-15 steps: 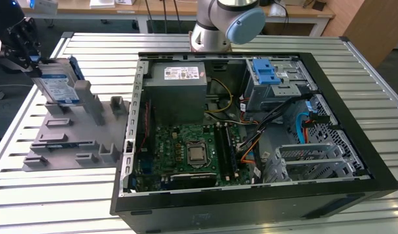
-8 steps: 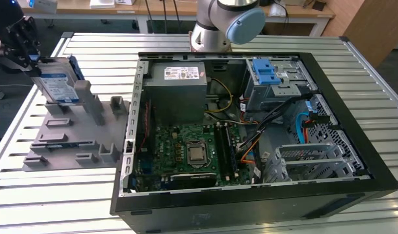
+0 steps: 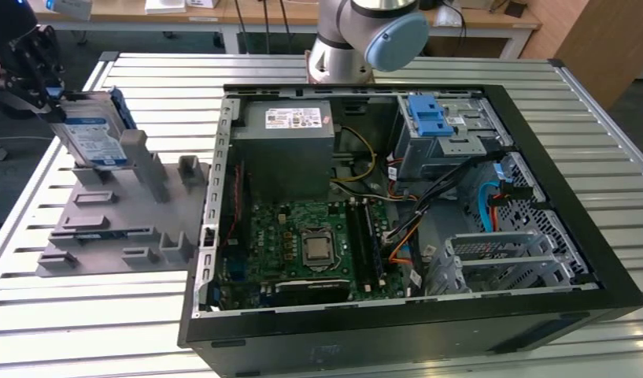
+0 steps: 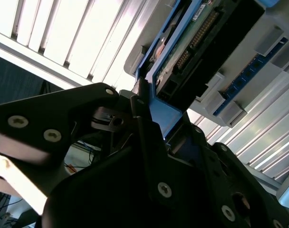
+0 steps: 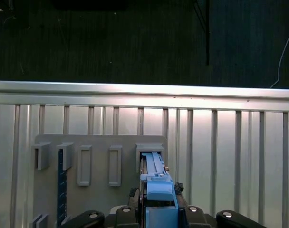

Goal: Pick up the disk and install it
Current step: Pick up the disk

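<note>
The disk (image 3: 94,140), silver with a white-and-blue label and blue side rails, stands tilted at the far end of the grey slotted fixture (image 3: 111,236) on the exterior view's left. My gripper (image 3: 54,104) is shut on its upper end. In the first wrist view the disk (image 5: 156,183) shows edge-on between my fingers (image 5: 127,211). Its lower end sits at a slot of the fixture (image 5: 99,142). The second wrist view shows the disk's connector end (image 4: 201,42) and blue rail (image 4: 159,114) held by the black fingers (image 4: 144,142).
An open computer case (image 3: 573,315) lies on the slatted metal table (image 3: 111,331) beside the fixture. Inside are a grey power supply box (image 3: 290,146), the motherboard (image 3: 300,244) and a drive bay with a blue clip (image 3: 430,115). The arm's base (image 3: 358,39) stands behind the case.
</note>
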